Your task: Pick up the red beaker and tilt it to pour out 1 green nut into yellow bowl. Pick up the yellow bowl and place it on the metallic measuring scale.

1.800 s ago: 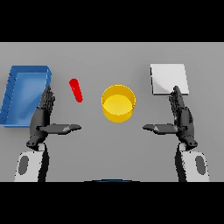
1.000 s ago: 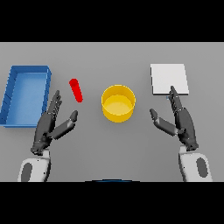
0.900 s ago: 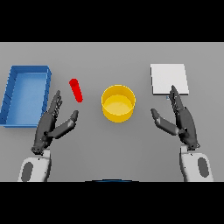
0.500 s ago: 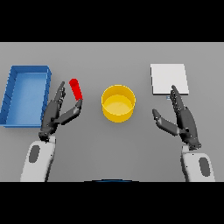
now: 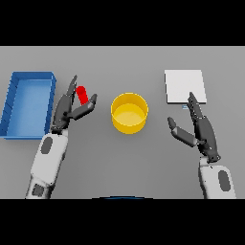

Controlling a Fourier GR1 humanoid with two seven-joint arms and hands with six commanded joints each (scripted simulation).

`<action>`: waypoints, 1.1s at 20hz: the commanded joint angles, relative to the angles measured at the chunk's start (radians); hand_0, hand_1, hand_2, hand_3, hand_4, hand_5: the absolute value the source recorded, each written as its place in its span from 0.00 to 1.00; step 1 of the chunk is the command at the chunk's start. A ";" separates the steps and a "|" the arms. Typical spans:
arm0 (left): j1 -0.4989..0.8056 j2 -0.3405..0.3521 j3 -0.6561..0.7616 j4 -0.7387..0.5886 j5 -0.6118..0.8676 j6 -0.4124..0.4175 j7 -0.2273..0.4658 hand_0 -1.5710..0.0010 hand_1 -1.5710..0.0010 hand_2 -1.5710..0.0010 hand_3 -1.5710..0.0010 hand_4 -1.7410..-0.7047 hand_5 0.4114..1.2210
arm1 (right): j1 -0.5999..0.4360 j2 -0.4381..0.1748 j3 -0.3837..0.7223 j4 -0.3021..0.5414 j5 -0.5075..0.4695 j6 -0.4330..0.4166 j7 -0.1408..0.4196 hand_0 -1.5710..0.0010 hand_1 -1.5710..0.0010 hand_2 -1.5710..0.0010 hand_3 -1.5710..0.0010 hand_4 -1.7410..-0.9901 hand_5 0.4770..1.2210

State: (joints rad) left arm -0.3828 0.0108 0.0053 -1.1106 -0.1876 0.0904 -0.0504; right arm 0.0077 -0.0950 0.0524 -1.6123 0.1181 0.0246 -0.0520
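- Red beaker (image 5: pixel 82 94) lies on the table's (image 5: pixel 124 158) left half, between the left hand's (image 5: pixel 67 111) spread fingers and thumb; contact unclear
- Yellow bowl (image 5: pixel 129 112) sits mid-table; metallic measuring scale (image 5: pixel 185 86) far right
- Right hand (image 5: pixel 201 130) hovers released beside the scale

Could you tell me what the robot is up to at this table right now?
The left hand is at the red beaker, open fingers and thumb on either side of it, not yet closed round it. The yellow bowl sits untouched in the middle of the grey table, and the metallic measuring scale lies apart at the far right with nothing on it. The right hand hovers open just in front of the scale. A blue tray sits at the left.
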 commanded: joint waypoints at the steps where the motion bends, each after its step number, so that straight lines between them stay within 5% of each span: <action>1: -0.019 -0.002 0.001 0.019 -0.010 0.014 -0.010 1.00 1.00 1.00 1.00 0.50 0.28 | 0.002 0.000 -0.001 0.005 0.000 0.001 -0.011 1.00 1.00 1.00 1.00 0.58 0.21; 9: -0.138 -0.020 0.065 0.227 0.016 0.033 -0.137 1.00 1.00 0.97 0.98 0.38 0.39 | -0.002 0.008 0.001 -0.009 0.004 -0.011 -0.002 1.00 1.00 1.00 1.00 0.59 0.23; 12: -0.165 -0.037 0.096 0.266 0.037 0.056 -0.168 0.63 0.65 0.65 0.73 0.31 0.46 | 0.002 0.003 -0.008 0.001 -0.006 -0.006 0.013 1.00 1.00 1.00 1.00 0.60 0.23; 15: -0.186 -0.054 0.118 0.308 0.049 0.075 -0.200 0.32 0.33 0.33 0.38 0.25 0.73 | -0.003 0.016 0.001 0.001 0.004 -0.016 0.013 1.00 1.00 1.00 1.00 0.60 0.23; 19: -0.193 -0.047 0.101 0.305 0.046 0.072 -0.219 0.13 0.14 0.14 0.25 0.12 0.89 | -0.010 0.009 -0.006 0.011 0.003 -0.016 0.012 1.00 1.00 1.00 1.00 0.60 0.23; 22: -0.184 -0.047 0.076 0.299 0.031 0.075 -0.212 0.07 0.07 0.07 0.13 0.19 0.94 | -0.006 0.020 0.006 0.017 0.015 -0.019 -0.009 1.00 1.00 1.00 1.00 0.60 0.23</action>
State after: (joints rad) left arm -0.5667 -0.0369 0.0817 -0.8122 -0.1552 0.1634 -0.2645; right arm 0.0016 -0.0743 0.0584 -1.5955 0.1328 0.0060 -0.0621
